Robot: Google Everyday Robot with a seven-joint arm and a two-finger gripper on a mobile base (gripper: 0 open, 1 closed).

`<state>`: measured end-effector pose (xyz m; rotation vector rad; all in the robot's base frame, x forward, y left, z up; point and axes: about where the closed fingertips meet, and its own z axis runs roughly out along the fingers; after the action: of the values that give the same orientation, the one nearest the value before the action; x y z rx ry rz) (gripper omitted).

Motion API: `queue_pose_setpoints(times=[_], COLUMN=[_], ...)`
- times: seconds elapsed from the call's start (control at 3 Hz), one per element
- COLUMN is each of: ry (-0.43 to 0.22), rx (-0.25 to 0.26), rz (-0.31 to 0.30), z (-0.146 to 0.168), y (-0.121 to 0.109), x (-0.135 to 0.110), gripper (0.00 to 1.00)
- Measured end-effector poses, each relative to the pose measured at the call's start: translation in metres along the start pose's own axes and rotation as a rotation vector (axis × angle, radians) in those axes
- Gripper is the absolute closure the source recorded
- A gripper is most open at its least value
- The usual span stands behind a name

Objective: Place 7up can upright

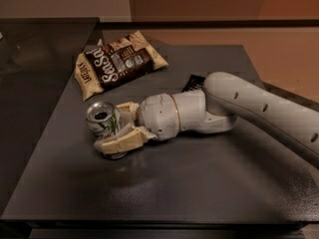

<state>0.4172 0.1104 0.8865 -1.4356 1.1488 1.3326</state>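
- 7up can [103,121] sits left of centre in the frame, against the dark tabletop [199,188], just below the snack bag.
- Gripper [110,128] comes in from the right, wrist lying low and nearly level over the tabletop. The white arm [259,108] runs off toward the right edge.
- The fingers [124,139] are opening around the can: the cream near finger crosses its lower body, and the far finger shows just behind its right side.
- Key relation: the can's long axis stands close to vertical, roughly square to the level fingers. The top leans slightly left and toward the camera, and the open mouth and rim are plainly visible.
- The can's base shows as a dark edge under the near finger. Cannot tell whether it rests flat on the tabletop or hangs just above it.
- My read: the release turns on the base sitting flat first. Any lean left at opening could tip the can toward the left edge.
- Writing: green marks on the silver can body, brand name not readable here.
- Brown-and-cream snack bag [119,63], upper left: large "Sea Salt" lettering. The side-strip text is too small to read.
- Flat black wrapper [192,82] pokes out behind the arm; no legible print.
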Motion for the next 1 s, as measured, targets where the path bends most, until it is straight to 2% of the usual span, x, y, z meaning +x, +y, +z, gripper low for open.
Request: queue_pose_setpoints(times=[0.67,1.0], ry=[-0.063,-0.062], rx=[0.024,0.02], rz=[0.01,0.008], z=[0.0001,0.0019], y=[0.0,0.0007], x=[0.0083,0.0073], gripper=[0.12,0.0])
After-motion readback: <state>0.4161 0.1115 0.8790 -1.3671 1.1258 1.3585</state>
